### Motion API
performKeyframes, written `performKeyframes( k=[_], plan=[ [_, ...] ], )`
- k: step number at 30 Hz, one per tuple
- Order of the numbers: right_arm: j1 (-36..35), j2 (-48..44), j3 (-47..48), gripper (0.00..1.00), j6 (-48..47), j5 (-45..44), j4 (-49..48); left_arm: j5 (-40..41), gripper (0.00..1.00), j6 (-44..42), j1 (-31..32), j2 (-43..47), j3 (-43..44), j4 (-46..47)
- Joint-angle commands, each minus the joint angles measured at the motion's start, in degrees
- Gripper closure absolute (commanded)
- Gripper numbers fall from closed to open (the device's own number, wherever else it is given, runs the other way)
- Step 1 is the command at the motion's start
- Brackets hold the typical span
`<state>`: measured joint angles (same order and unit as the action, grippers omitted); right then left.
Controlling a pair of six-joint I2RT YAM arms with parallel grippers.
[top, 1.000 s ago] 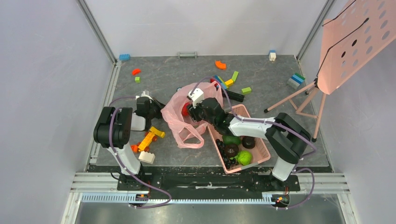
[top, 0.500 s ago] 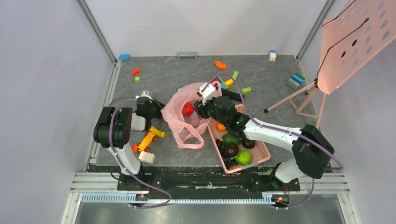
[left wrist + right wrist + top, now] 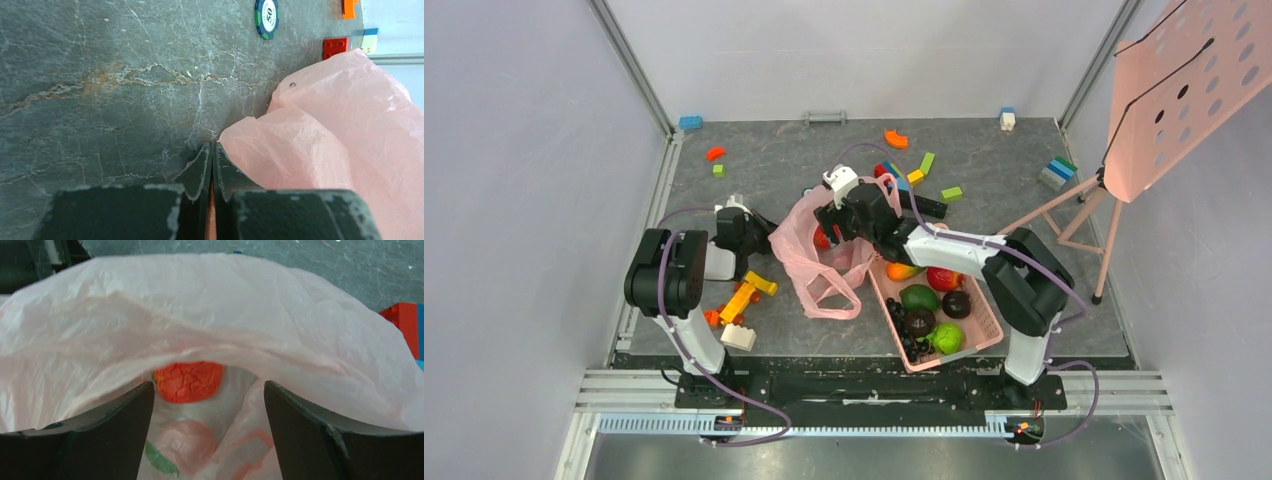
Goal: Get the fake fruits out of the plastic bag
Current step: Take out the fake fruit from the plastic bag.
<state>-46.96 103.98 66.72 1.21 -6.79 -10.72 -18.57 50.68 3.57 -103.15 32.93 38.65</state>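
Thin pink translucent plastic bag [image 3: 792, 248] lies crumpled, mouth gaping; red textured fake fruit [image 3: 187, 381] sits inside, beneath the upper fold.

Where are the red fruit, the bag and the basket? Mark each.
red fruit [image 3: 187, 381], right wrist view, middle of its crinkled skin.
bag [image 3: 225, 315], right wrist view, upper fold over the mouth.
basket [image 3: 969, 352], top view, near rim.

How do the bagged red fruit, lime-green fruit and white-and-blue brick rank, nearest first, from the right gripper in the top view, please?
1. Red fruit: inside the bag, at the right gripper.
2. Lime-green fruit: in the basket.
3. White-and-blue brick: back right corner.
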Motion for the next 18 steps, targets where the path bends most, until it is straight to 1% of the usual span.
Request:
performKeyframes(
  k=[1,5,10,18],
  plan=[
    [1.0,4.9,7.5,0.14,2.2,0.6,1.9,-0.4,0.95,0.9,0.0,-0.6,1.1,-0.3],
    [1.7,9.7,11.7,0.11,3.1,2.2,3.2,-0.6,0.95,0.9,0.0,-0.6,1.1,-0.2],
    [1.8,13.7,14.7,0.02,2.9,4.4,3.8,-0.7,0.95,0.8,0.0,-0.6,1.2,-0.3],
    [1.8,16.6,15.2,0.02,3.0,8.4,4.1,-1.1,0.96,1.0,0.0,-1.0,1.5,-0.2]
  ],
)
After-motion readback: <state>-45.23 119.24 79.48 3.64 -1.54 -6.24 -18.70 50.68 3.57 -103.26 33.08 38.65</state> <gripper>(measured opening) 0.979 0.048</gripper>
